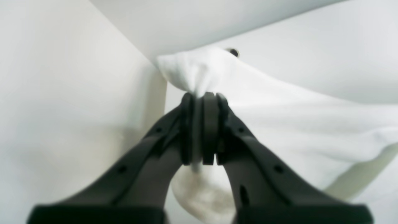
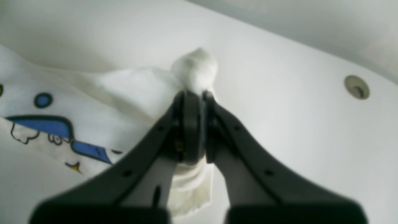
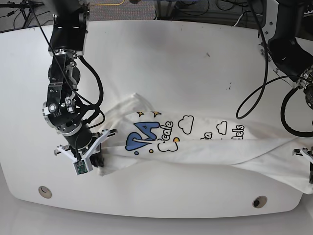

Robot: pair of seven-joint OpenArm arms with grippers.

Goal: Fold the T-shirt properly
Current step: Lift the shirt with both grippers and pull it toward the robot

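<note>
The white T-shirt (image 3: 195, 142) is stretched in a long band across the front half of the table, print side up, showing blue letters, clouds and small stars. In the base view my right gripper (image 3: 99, 165) pinches its left end well above the table. The right wrist view shows that gripper (image 2: 199, 93) shut on a bunched knot of the T-shirt (image 2: 124, 90). My left gripper (image 1: 203, 95) is shut on a corner of the T-shirt (image 1: 279, 118), whose cloth trails away to the right. In the base view this gripper is cut off by the right edge, where the shirt's other end runs out of frame.
The white table (image 3: 161, 63) has a round hole near each front corner (image 3: 45, 191) (image 3: 259, 201); one hole (image 2: 356, 87) lies to the right of my right gripper. Black cables (image 3: 254, 93) loop down from the left arm (image 3: 291, 54). The front edge of the table runs close to both hands.
</note>
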